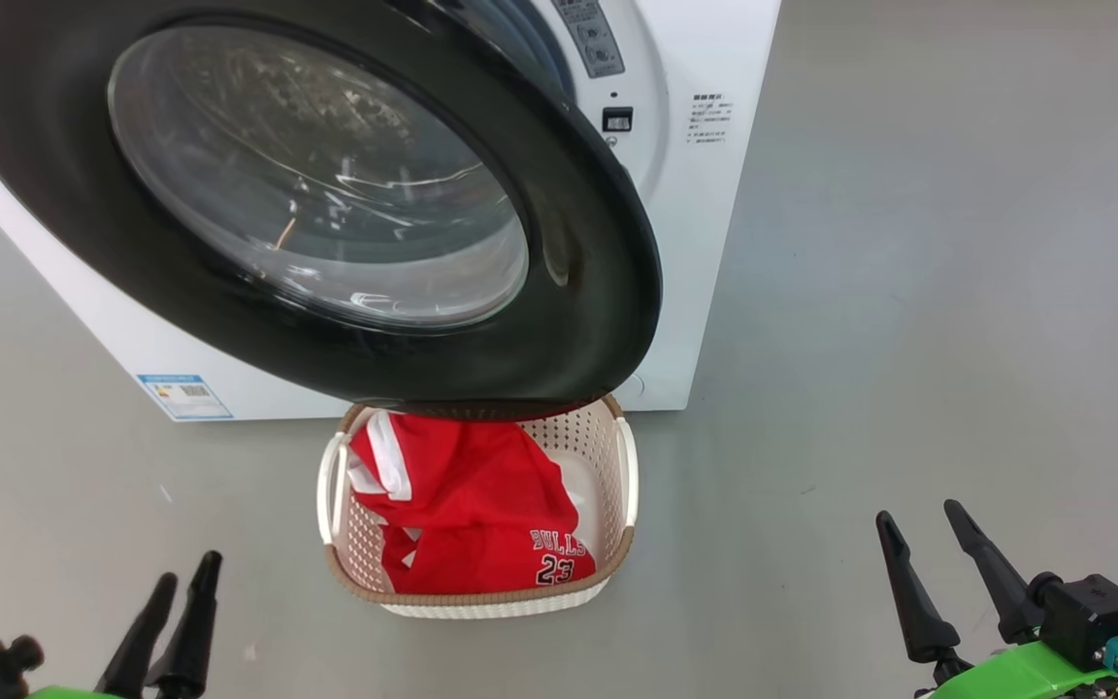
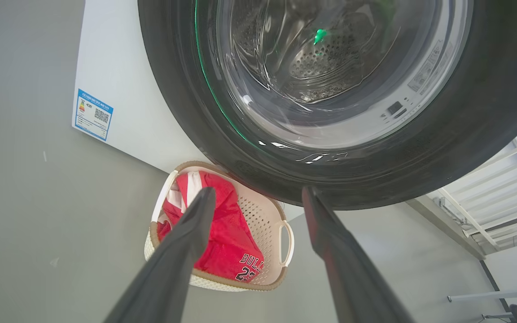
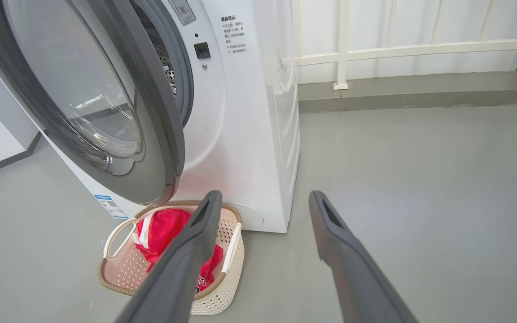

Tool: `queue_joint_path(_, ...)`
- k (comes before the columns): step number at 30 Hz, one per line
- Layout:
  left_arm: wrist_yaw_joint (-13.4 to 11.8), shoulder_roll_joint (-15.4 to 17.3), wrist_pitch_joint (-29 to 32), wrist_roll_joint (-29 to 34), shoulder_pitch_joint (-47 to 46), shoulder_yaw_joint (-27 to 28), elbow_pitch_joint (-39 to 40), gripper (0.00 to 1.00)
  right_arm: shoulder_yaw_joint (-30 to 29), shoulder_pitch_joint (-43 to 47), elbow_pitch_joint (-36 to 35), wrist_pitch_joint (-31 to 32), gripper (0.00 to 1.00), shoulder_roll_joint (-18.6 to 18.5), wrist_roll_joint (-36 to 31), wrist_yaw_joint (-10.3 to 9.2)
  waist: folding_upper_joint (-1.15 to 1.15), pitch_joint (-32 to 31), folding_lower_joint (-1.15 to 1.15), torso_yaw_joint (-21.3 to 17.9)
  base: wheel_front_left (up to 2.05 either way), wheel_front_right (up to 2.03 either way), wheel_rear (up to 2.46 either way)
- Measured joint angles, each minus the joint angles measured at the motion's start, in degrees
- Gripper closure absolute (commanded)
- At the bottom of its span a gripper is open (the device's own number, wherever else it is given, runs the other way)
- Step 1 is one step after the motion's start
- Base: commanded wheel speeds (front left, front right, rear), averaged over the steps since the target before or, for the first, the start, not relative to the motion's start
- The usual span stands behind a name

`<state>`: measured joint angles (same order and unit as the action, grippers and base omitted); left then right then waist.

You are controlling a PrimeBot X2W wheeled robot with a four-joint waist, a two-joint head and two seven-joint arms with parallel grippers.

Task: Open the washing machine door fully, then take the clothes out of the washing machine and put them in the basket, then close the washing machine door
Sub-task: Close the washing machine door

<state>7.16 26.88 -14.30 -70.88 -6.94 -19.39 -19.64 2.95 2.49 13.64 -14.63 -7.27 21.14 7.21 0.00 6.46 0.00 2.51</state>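
Door: the washing machine door (image 1: 603, 291) is seen swung open from the washing machine (image 1: 705, 243), its lower edge above the basket's far end.
Clothes: the red Bulls jersey (image 1: 462, 495) is contained in the basket (image 1: 620, 456), which is set on the floor (image 1: 908, 291).
Left arm: the left gripper (image 1: 189, 569) is seen with fingers apart, nothing grasped.
Right arm: the right gripper (image 1: 918, 513) is seen with fingers apart, nothing grasped.

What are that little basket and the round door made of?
The basket looks like cream moulded plastic, perforated, with a brown woven-look rim. The door: glossy black ring, probably plastic, around a clear bulging window, likely glass.
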Motion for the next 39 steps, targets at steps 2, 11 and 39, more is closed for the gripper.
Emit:
queue_joint_path(2,0.0,-1.83,0.0,2.99,1.23,3.1,0.02,0.0,-0.09,0.01,0.01,0.0,0.0,0.04,0.0,0.0,0.0,-0.2,0.0,-0.08,0.0,0.0,0.0)
queue_joint_path(11,0.01,-8.82,0.0,21.04,6.19,12.2,2.15,0.0,-0.78,1.14,-0.14,0.0,0.0,0.16,0.0,0.0,0.0,-1.04,0.0,-0.31,0.0,0.0,0.0)
queue_joint_path(39,0.02,-20.58,0.0,52.79,10.73,22.47,9.35,0.0,-2.24,3.19,-0.76,0.0,0.0,0.97,-0.07,0.0,0.0,-2.25,0.0,-0.39,0.0,0.0,0.0)
